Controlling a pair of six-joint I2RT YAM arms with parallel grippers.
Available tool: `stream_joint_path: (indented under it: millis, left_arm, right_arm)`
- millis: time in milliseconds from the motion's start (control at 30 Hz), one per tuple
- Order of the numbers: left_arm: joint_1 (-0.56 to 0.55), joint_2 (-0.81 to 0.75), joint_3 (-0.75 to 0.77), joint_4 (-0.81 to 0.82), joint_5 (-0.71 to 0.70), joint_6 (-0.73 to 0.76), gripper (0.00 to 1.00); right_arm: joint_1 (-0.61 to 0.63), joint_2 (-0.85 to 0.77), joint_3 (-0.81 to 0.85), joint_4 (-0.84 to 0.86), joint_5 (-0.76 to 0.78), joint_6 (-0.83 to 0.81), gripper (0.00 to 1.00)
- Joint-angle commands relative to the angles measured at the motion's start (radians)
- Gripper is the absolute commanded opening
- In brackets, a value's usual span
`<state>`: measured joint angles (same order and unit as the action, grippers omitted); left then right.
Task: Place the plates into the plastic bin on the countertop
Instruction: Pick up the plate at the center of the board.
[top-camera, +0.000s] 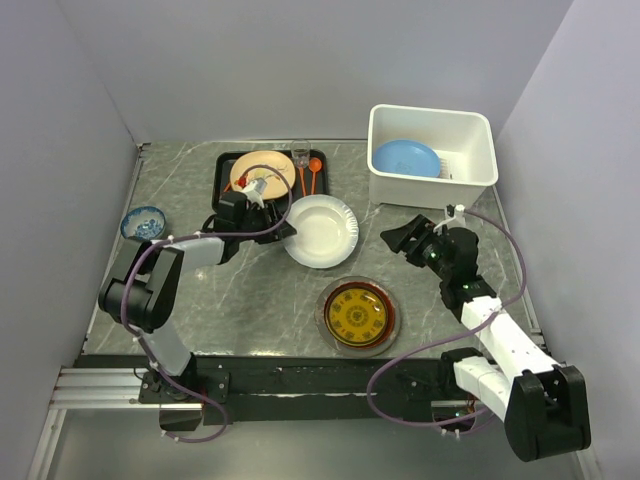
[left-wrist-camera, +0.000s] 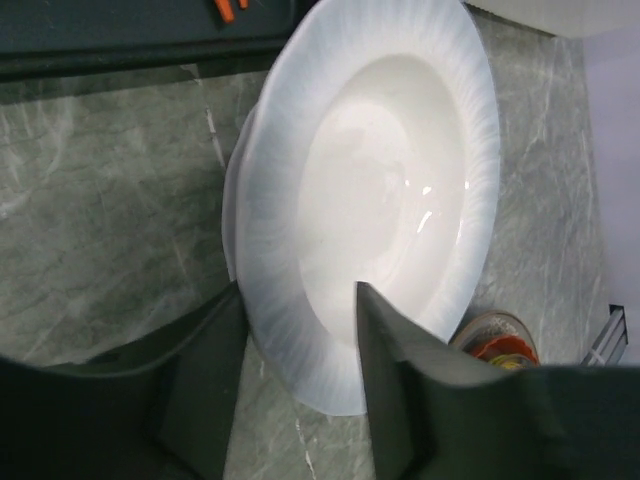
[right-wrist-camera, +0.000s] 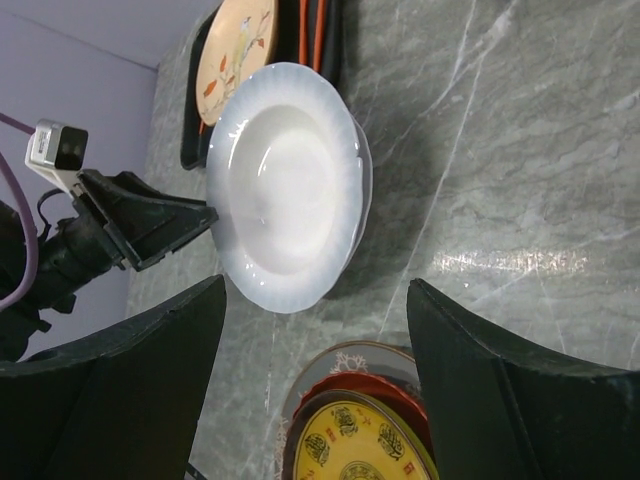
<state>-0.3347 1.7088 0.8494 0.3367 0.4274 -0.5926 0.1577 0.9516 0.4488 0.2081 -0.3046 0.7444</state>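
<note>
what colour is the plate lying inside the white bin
Plain light blue. The plate in the plastic bin shows best in the top external view.

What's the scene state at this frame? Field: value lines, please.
left gripper: jaws either side of the rim of the white plate; clamp not confirmable
right gripper: open, empty, above the countertop
plastic bin: holds one blue plate
black tray: cream floral plate, orange utensils
gold-patterned plate: on countertop, centre front
blue-patterned bowl: far left, untouched
</note>
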Motion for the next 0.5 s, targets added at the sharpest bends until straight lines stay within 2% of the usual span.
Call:
stream_joint_path:
  millis: [0,100,133,233,467]
  left_arm:
    - [-0.006,0.023,0.048,0.061,0.036,-0.004,0.44]
    - [-0.006,0.020,0.047,0.044,0.031,0.007,0.31]
    - [-0.006,0.017,0.045,0.042,0.022,0.010,0.21]
    - [-0.006,-0.005,0.036,0.033,-0.002,0.011,0.01]
    - [-0.006,-0.069,0.020,0.002,-0.041,0.016,0.01]
  right_arm:
    - [0.006,0.002,-0.019,0.043,0.007,0.009,0.80]
    - [0.006,0.018,-0.019,0.053,0.002,0.010,0.80]
    - [0.006,0.022,-0.019,0.059,0.001,0.013,0.80]
    - [0.006,0.042,-0.021,0.080,-0.007,0.018,0.80]
    - [0.011,0.081,-0.039,0.136,-0.022,0.026,0.80]
